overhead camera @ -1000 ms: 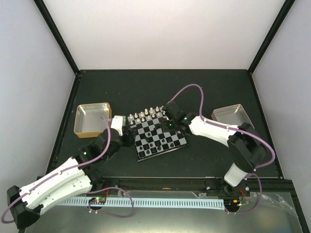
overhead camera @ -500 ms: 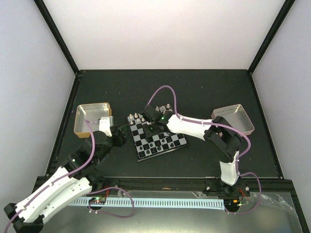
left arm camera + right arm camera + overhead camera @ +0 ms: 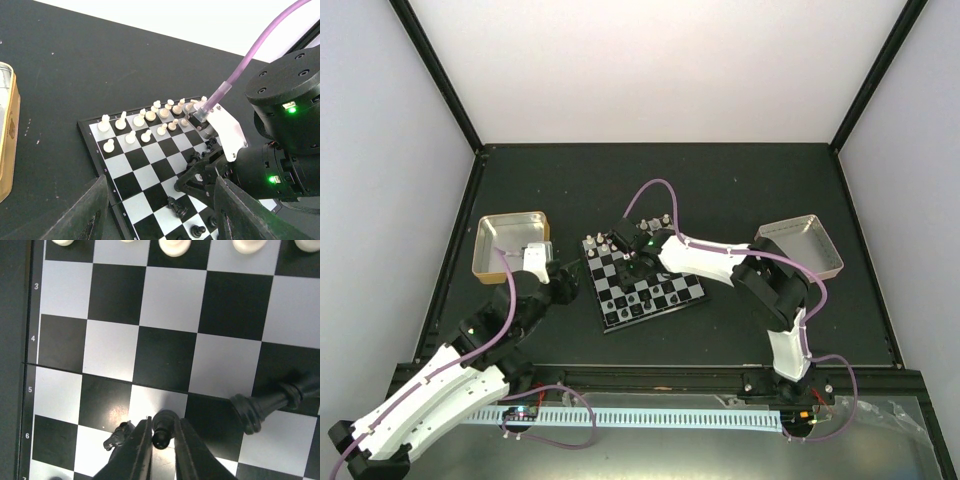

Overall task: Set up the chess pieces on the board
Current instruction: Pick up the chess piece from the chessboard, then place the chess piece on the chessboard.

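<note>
The board lies mid-table, with white chess pieces in rows along its far side and black chess pieces scattered on the near side. My right gripper is over the board's middle. In the right wrist view it is shut on a black pawn above a pale square. A black knight lies beside it and another black piece lies toppled to the right. My left gripper is open and empty at the board's left edge.
A gold-rimmed metal tray stands left of the board, close to my left wrist. A second metal tray stands at the right. In the left wrist view the right arm fills the right side.
My right gripper has swung left from the board's far right corner to its middle. My left arm has drawn back a little from the board's left edge.
</note>
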You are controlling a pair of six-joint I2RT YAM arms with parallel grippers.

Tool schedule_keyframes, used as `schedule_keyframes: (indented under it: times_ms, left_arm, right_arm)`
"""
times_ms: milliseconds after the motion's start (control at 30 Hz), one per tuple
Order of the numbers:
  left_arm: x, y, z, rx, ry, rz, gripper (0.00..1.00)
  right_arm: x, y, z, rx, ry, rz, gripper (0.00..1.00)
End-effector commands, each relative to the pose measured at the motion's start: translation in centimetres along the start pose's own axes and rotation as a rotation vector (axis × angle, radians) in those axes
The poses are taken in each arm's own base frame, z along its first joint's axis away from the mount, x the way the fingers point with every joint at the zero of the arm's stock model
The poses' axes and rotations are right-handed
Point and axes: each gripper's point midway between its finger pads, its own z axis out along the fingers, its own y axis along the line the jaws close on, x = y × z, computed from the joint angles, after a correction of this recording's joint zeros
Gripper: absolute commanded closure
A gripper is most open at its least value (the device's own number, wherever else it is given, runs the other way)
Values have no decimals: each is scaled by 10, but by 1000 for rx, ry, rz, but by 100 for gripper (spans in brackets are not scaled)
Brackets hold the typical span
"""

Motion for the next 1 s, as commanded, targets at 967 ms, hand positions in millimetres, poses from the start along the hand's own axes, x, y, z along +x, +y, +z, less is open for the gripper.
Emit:
schedule_keyframes:
  times_ms: [967]
  left_arm:
    - [4,-3,8,5,19,-10,40]
  right_arm:
    - [39,-100,-64,138,-106,195,93]
